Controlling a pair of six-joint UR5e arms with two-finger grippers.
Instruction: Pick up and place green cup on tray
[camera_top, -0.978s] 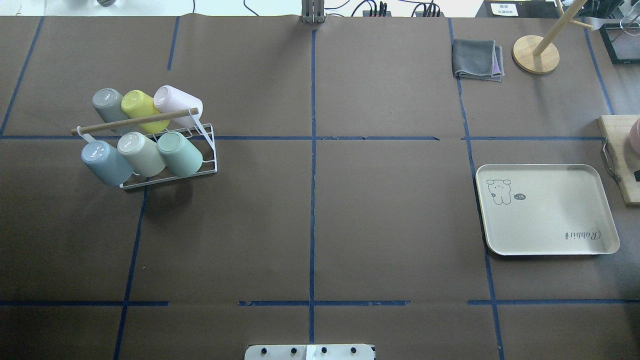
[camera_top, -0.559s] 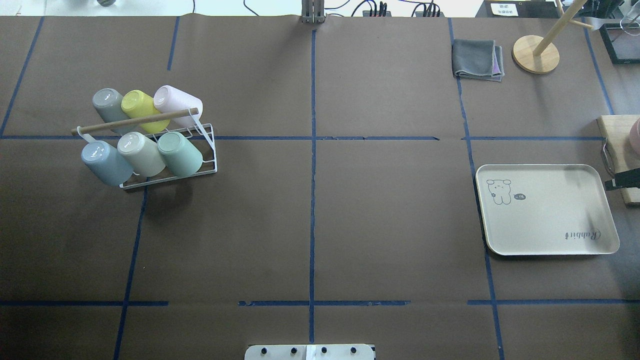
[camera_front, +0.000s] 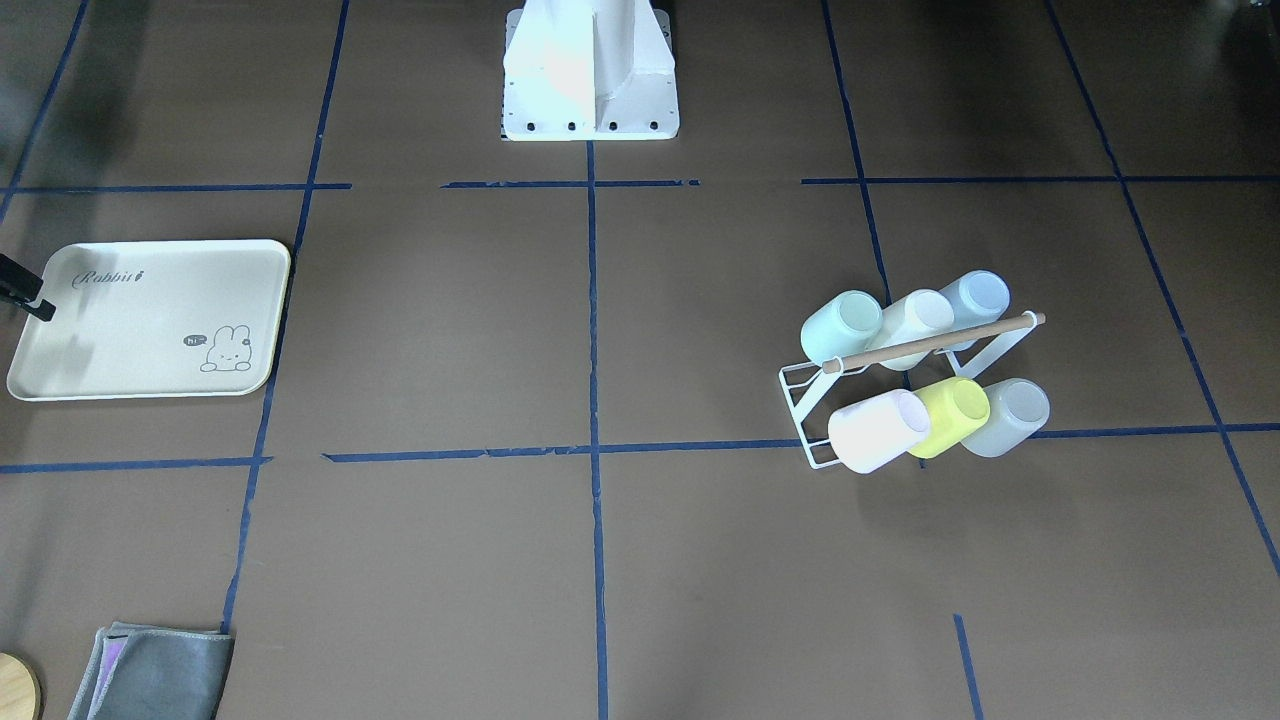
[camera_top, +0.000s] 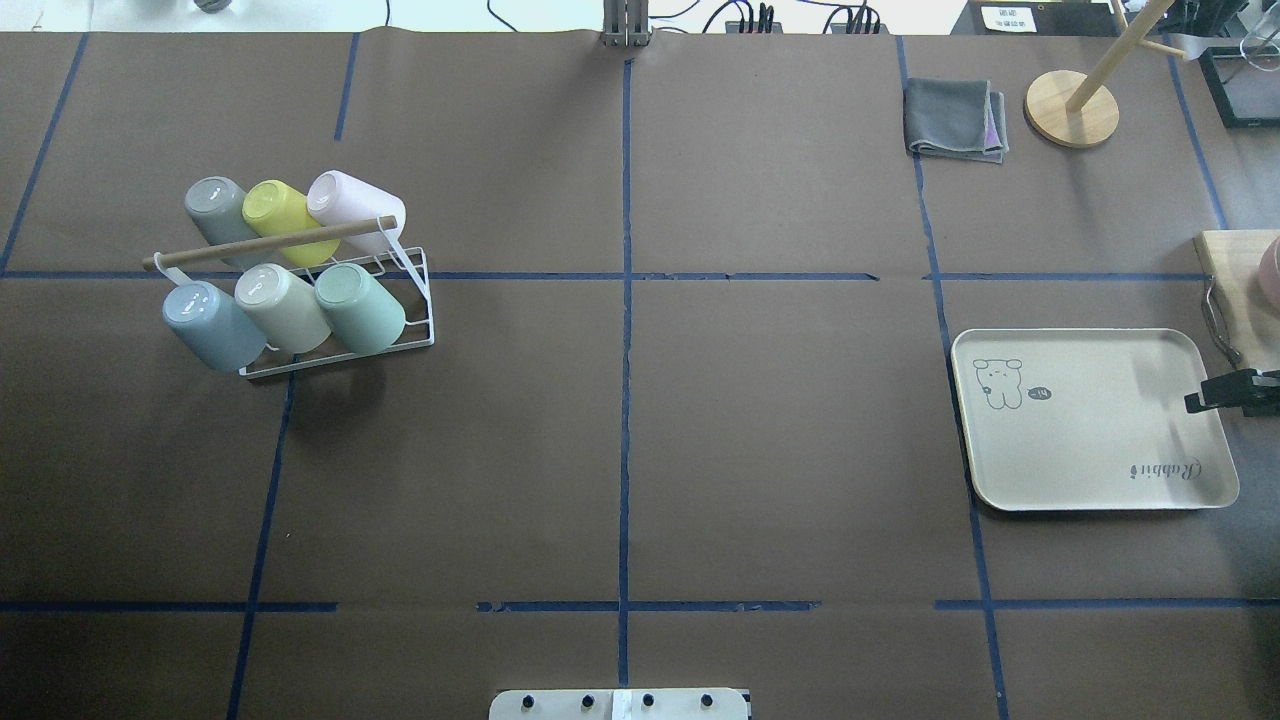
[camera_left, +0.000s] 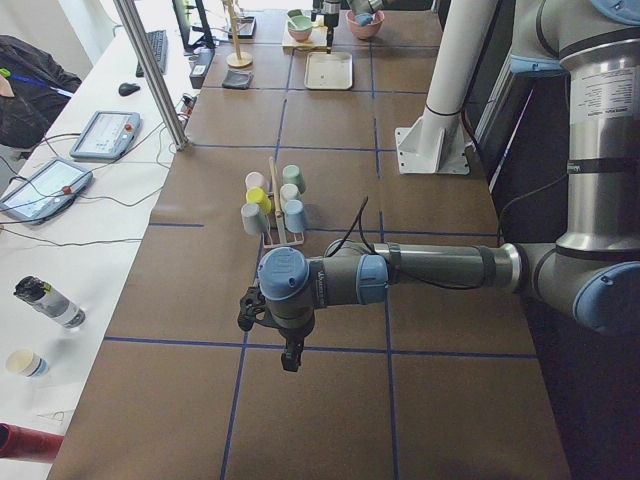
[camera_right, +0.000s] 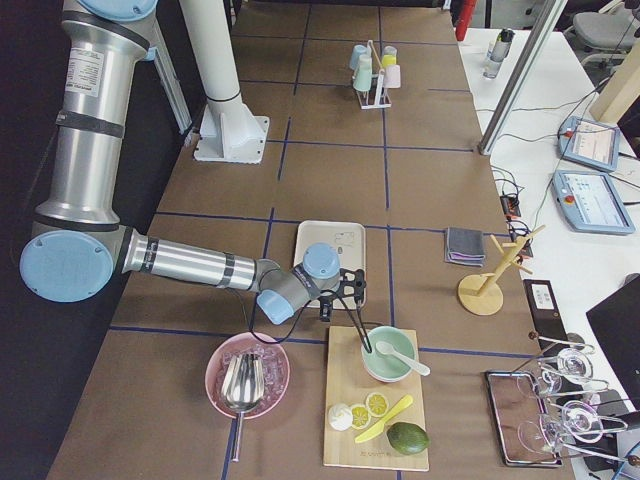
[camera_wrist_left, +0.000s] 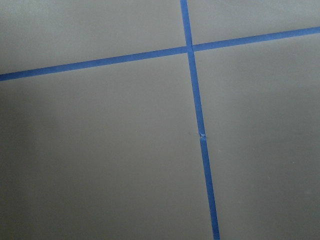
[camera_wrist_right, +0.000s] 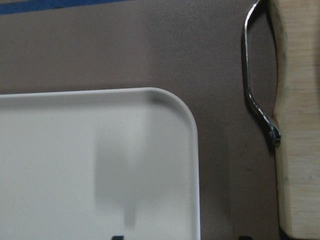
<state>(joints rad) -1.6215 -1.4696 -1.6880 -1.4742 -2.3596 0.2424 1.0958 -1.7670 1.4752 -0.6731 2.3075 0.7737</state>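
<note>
Nothing lifted yet: the whole pick and place lies ahead of me.
The green cup sits tilted, base up, among 6 cups on the white rack at the worktop's left, well apart from the tray, which has no cup on it. My right claw hovers over the tray's outer edge, spread and holding nothing. My left claw hangs empty above the worktop, and I cannot tell whether it is open or closed.

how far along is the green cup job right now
Done: nothing; the green cup sits in the rack and the tray holds no cup. In hand: the right gripper hovers open at the tray's edge, holding nothing. To do: reach the cup, grasp, lift, carry, set it on the tray.
</note>
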